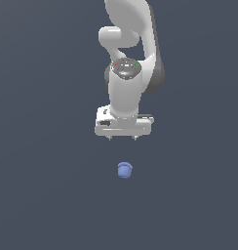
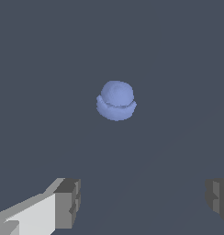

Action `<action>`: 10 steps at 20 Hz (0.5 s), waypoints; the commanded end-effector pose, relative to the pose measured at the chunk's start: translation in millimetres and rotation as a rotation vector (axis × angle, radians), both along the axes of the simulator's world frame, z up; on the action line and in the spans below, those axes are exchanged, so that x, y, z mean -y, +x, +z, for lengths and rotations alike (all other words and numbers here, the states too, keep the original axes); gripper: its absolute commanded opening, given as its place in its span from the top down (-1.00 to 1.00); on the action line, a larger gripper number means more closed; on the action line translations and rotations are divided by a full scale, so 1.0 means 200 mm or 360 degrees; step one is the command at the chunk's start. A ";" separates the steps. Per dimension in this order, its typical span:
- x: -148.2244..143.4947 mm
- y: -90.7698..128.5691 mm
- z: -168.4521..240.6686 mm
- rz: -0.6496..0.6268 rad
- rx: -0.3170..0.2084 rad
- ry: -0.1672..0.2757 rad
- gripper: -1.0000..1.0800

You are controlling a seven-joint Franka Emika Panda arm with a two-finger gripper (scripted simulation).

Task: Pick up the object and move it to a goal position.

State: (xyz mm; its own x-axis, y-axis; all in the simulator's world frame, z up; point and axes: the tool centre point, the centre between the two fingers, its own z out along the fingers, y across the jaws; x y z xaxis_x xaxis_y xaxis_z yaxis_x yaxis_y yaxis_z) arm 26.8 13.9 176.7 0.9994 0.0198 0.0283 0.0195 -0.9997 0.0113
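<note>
The object (image 1: 124,170) is a small periwinkle-blue rounded lump lying on the dark grey floor. It also shows in the wrist view (image 2: 116,101), alone and untouched. My white gripper (image 1: 123,138) hangs above the object, a clear gap above it and slightly behind. Its jaws are spread wide and hold nothing. In the wrist view the two grey fingertips (image 2: 68,203) stand far apart, with the object lying ahead of them and not between them.
The white arm (image 1: 128,49) rises behind the gripper. The dark grey floor (image 1: 43,195) stretches all round, with no other objects in view.
</note>
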 end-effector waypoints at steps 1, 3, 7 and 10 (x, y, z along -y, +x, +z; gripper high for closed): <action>0.00 0.03 -0.03 -0.0028 -0.0004 0.0003 -0.92; -0.01 0.07 -0.06 -0.0056 -0.0008 0.0005 -0.92; -0.02 0.15 -0.15 -0.0126 -0.0017 0.0011 -0.92; -0.03 0.22 -0.22 -0.0185 -0.0024 0.0015 -0.92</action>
State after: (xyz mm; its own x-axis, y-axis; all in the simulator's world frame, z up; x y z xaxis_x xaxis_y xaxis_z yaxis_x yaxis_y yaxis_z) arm 64.6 18.9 139.7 0.9968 -0.0780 0.0153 -0.0781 -0.9969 0.0033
